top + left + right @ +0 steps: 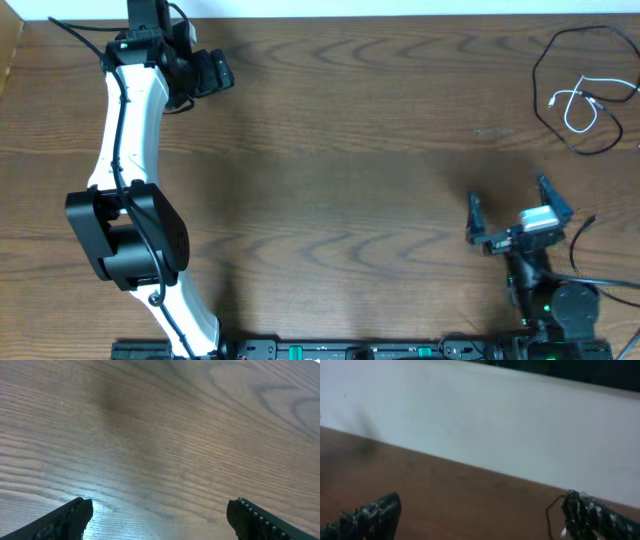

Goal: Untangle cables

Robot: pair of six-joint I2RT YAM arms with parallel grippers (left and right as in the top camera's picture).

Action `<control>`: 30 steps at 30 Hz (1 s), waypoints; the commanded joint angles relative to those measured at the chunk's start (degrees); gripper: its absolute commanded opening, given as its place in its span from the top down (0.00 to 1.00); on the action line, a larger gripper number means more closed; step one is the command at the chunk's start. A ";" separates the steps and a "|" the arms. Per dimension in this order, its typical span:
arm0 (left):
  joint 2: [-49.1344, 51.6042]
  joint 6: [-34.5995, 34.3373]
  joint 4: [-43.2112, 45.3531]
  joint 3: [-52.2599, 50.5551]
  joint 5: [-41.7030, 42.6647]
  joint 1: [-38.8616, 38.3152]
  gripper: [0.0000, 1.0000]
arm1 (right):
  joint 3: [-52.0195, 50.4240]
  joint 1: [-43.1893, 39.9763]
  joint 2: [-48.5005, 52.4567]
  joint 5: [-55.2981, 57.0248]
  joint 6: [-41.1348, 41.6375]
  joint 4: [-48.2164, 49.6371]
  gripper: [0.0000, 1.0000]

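Note:
The cables lie at the table's far right corner in the overhead view. The black cable [536, 72] makes a wide loop, and the white cable [567, 112] is coiled inside it, overlapping it. My right gripper [512, 205] is open near the front right, well short of them and holding nothing. In the right wrist view the right gripper [480, 510] has bare wood between its fingers, and a thin black strand [547, 514] curves beside the right fingertip. My left gripper [212, 72] is at the far left back. In its wrist view the left gripper [160, 510] is open over bare wood.
The white left arm [125, 150] stretches along the table's left side from front to back. A white wall [495, 425] rises behind the table's far edge. The right arm's base [560, 305] and its own black wires sit at the front right.

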 commanded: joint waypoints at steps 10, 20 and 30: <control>-1.73 0.79 -0.02 0.37 -0.59 0.04 0.09 | -8.20 -0.09 -9.53 1.11 -0.11 -11.13 0.01; -1.73 0.76 -0.02 0.37 -0.59 0.04 0.09 | -8.20 -0.07 -9.46 1.09 -0.11 -11.04 0.01; -1.73 0.79 -0.02 0.37 -0.61 0.04 0.09 | -8.20 -0.07 -9.46 1.09 -0.11 -11.04 0.01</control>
